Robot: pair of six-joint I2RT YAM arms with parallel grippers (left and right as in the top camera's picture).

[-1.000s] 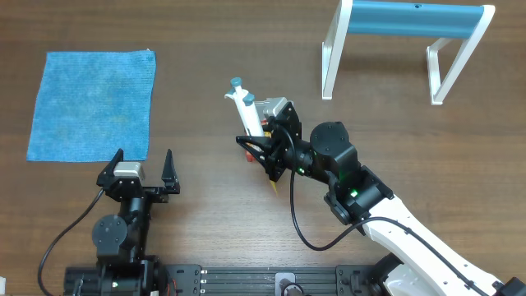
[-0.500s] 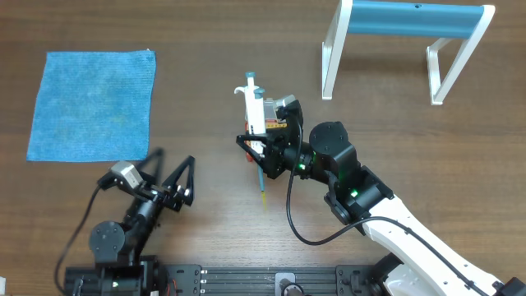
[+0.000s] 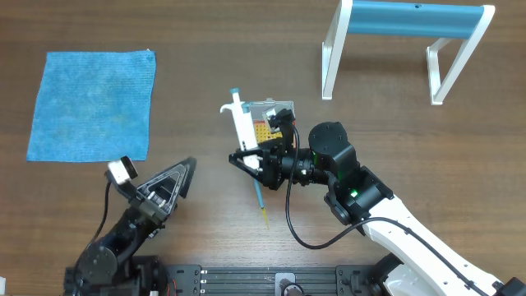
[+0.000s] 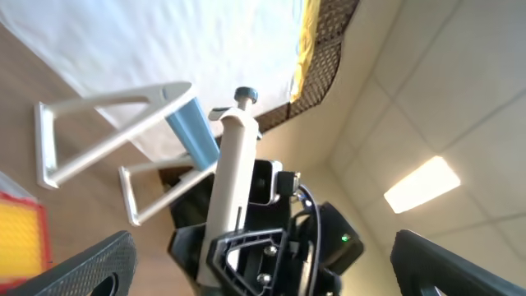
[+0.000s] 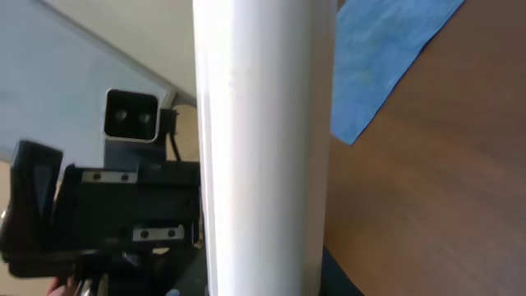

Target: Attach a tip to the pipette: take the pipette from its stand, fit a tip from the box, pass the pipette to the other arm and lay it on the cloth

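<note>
My right gripper (image 3: 251, 159) is shut on the white pipette (image 3: 241, 123) near its middle and holds it above the table's centre. A yellow tip (image 3: 265, 216) sits on the pipette's lower end. In the right wrist view the pipette body (image 5: 263, 148) stands close up between the jaws. My left gripper (image 3: 186, 177) is open, a short way left of the pipette and pointing at it. Its fingers (image 4: 90, 267) frame the pipette (image 4: 230, 173) from a distance. The blue cloth (image 3: 90, 107) lies flat at the far left.
A tip box (image 3: 269, 122) with yellow tips stands just behind the right gripper. The white and blue pipette stand (image 3: 407, 25) stands at the back right. Bare wooden table lies between the cloth and the pipette.
My left arm has swung its gripper round from pointing at the cloth to pointing right at the pipette. The right gripper has shifted the pipette slightly left and tilted its top leftwards.
</note>
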